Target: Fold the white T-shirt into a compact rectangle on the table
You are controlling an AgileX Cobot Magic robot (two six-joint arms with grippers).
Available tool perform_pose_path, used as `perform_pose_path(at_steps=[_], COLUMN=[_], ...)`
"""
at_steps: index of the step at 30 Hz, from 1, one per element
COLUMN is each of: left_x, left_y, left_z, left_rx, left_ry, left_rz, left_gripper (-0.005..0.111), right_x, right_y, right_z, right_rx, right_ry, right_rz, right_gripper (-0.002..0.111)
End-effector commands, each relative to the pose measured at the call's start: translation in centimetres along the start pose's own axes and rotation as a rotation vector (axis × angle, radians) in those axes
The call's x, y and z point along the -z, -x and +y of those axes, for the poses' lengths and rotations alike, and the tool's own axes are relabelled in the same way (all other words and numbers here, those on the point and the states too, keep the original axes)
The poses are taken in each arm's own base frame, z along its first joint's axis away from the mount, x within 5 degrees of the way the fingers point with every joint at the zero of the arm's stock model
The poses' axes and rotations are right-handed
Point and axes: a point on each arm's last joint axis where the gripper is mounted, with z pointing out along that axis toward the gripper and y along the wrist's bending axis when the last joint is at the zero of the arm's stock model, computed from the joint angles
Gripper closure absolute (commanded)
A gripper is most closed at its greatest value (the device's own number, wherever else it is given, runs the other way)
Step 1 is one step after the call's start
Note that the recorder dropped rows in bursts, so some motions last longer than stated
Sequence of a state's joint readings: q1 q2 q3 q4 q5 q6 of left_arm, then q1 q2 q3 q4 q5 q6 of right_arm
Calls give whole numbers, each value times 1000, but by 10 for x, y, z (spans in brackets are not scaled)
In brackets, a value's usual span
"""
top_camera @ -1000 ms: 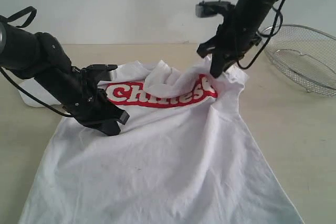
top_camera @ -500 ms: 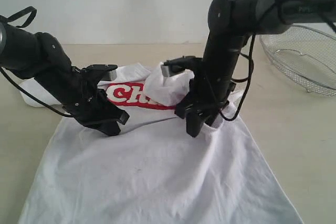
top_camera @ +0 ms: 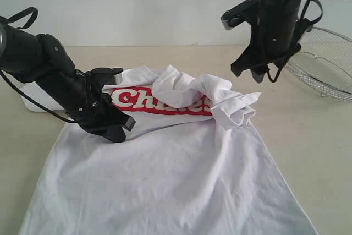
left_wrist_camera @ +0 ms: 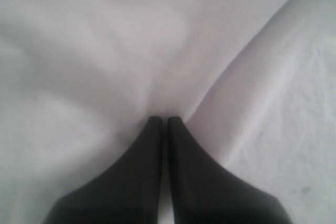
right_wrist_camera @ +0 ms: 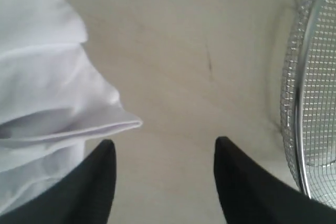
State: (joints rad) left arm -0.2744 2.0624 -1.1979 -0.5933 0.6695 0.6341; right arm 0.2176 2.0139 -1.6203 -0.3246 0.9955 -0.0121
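Observation:
The white T-shirt (top_camera: 165, 180) lies spread on the table (top_camera: 308, 136), its red lettering (top_camera: 137, 100) partly covered. Its right sleeve and shoulder (top_camera: 223, 100) are folded inward into a loose bunch over the chest. My left gripper (top_camera: 118, 135) is down on the shirt's left side, shut, and the left wrist view shows its tips (left_wrist_camera: 164, 119) pinching the cloth (left_wrist_camera: 105, 51) with a crease running from them. Raised above the table right of the bunch, my right gripper (top_camera: 250, 74) is open (right_wrist_camera: 164, 141) and holds nothing; the sleeve edge (right_wrist_camera: 79, 124) lies beside one finger.
A silver wire-mesh basket (top_camera: 324, 61) stands at the back right, close to the right arm, and its rim (right_wrist_camera: 315, 103) also shows in the right wrist view. A white flat thing (top_camera: 33, 104) lies partly hidden behind the left arm.
My right gripper carried the right sleeve inward over the chest, opened, let it drop, then rose and moved back right. The left arm has not moved.

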Motion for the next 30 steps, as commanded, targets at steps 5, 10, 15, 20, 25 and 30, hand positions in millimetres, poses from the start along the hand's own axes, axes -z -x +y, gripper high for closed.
perform_pose_path(at_steps=[5,10,15,20,25,30], left_x=[-3,-3,-3,-3,-3,-3], left_y=[-1,-1,-1,-1,-1,-1], left_z=[0,0,0,0,0,0], left_rx=[-1,-1,-4,-4,-4,-4], left_ry=[-5,-5,-4,-4,-4,-4], left_rz=[15,15,13,13,13,13], left_gripper=[102,102,102,102,102,102], right_x=[-13,-30,-70,-94,-99,-107], right_y=[-22,-34,-46,-46,-39,-40], right_z=[-60,-85,-84,-71,-69,-66], right_rx=[-305,-476,-545,-585,-630,-656], right_ry=[298,645,809,907,959,979], right_rz=[-28,-74,23,64,6,19], right_gripper=[60,71,72,72,72,72])
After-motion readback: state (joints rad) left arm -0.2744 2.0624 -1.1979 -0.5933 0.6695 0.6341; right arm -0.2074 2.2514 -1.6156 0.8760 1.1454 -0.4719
